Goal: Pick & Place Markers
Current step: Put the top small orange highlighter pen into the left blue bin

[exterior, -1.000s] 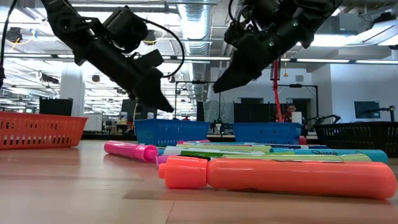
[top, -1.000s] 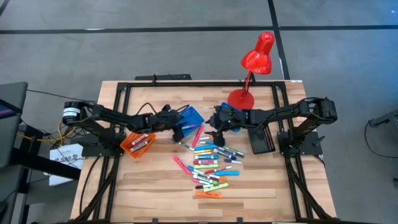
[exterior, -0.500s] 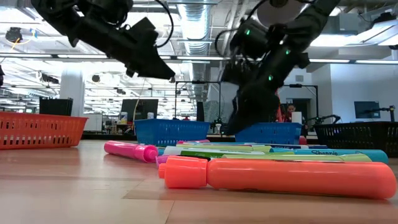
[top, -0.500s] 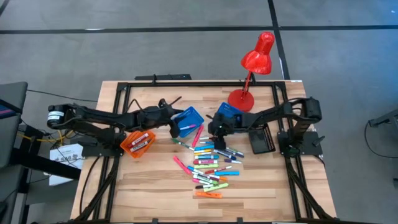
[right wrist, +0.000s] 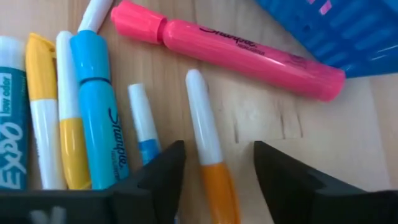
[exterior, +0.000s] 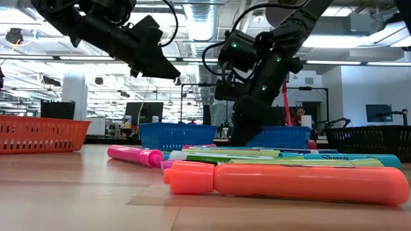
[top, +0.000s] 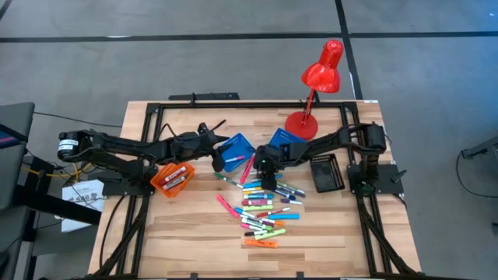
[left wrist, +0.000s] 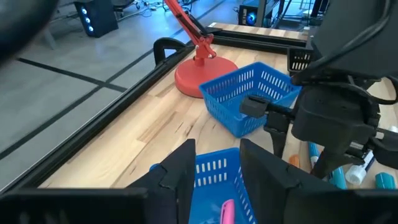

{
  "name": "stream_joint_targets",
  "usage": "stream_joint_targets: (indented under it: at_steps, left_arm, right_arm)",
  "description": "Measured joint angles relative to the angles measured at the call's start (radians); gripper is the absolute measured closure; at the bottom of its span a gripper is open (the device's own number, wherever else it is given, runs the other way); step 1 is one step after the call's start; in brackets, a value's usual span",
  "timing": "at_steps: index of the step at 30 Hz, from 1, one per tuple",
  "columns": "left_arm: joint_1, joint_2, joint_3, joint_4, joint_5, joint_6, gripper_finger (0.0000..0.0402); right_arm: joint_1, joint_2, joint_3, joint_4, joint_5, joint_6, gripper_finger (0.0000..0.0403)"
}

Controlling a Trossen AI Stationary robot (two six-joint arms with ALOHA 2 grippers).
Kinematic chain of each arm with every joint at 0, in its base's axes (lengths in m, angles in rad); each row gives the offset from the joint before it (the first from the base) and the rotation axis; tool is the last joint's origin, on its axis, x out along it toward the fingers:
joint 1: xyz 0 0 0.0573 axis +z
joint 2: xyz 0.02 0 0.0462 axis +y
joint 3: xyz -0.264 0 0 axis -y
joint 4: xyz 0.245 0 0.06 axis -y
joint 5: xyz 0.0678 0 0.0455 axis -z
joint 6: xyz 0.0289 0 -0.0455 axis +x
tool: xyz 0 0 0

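The wooden table (top: pixel 187 233) carries scattered markers (top: pixel 261 206), two blue trays (top: pixel 235 149), an orange tray (top: pixel 171 178), a black tray (top: pixel 327 173) and a red lamp (top: pixel 315 85).

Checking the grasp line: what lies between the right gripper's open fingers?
In the right wrist view, a white-and-orange marker lies between the right gripper fingers, on bare wood.

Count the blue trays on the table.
2. One blue tray lies under the left gripper; the other blue tray sits beside the red lamp's base, behind the right gripper.
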Motion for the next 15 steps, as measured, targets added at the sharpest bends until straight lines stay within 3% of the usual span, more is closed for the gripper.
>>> stream_joint_targets:
  at_steps: [9,15]
  left_arm:
    - [0.0,0.0,0.0,0.0,0.0,0.0,0.028]
    - [0.0,0.0,0.0,0.0,0.0,0.0,0.028]
  right_arm:
    - [-0.002,0.01,0.06,-0.038,-0.028,0.078,0.0363]
    - [0.0,-0.009,0.162,-0.166,-0.037,0.086,0.0378]
